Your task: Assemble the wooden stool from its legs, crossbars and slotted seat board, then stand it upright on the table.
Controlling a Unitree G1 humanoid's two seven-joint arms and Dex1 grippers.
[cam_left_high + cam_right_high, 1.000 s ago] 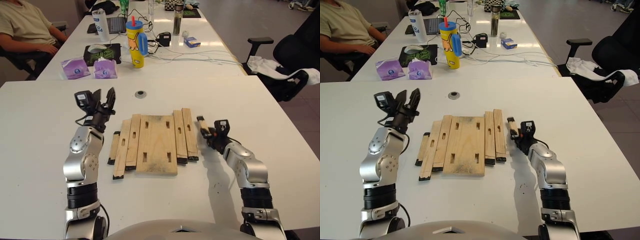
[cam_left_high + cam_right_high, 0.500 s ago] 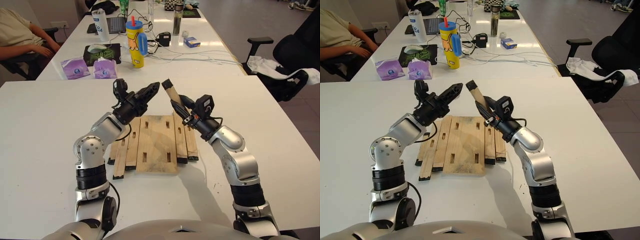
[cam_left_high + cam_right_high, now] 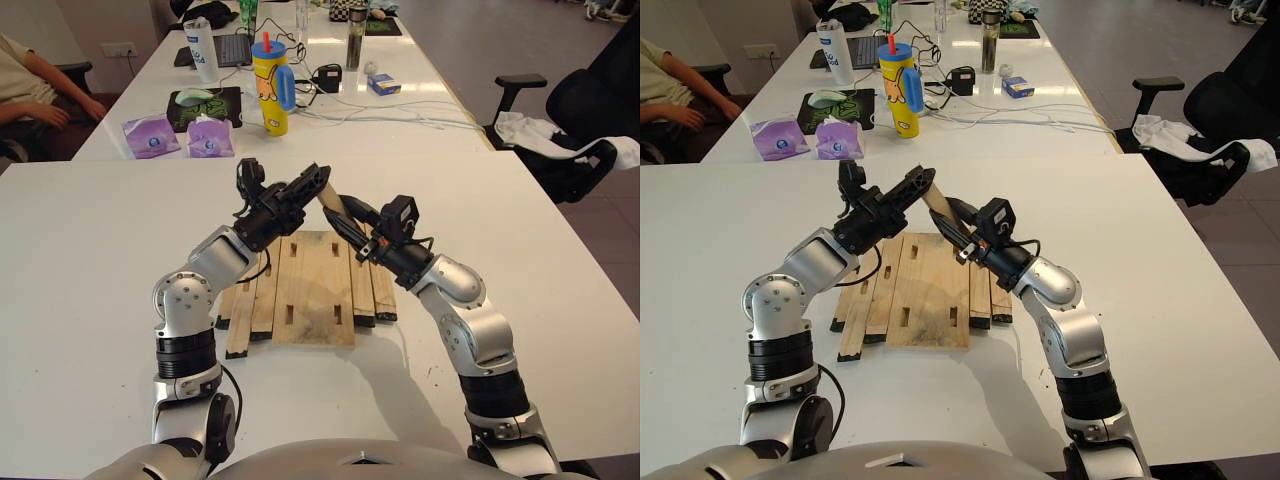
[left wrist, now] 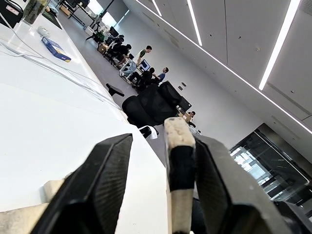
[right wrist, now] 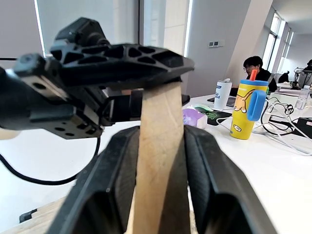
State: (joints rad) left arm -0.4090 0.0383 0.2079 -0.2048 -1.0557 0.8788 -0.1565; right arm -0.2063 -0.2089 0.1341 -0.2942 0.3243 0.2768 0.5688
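Bar and right gripper: we see the wooden bar pinched between the two fingers of the right gripper. The pads press its flat sides and its upper end sticks out past the fingertips.
Bar and left gripper: the left gripper meets the bar's upper end from the other side, its fingers spread with the end between them. In the left wrist view the bar lies against one finger, with a gap to the other.
Where the bar is: held in the air above the far edge of the seat board, tilted, with its free end higher and toward the robot's left.
How the bar looks: pale flat wood – a light tip, then a dark band just below it.
Seat board: flat on the white table, pale wood with small rectangular slots.
Other slats: more flat pieces lie just beside the board on both long sides – some have dark ends.
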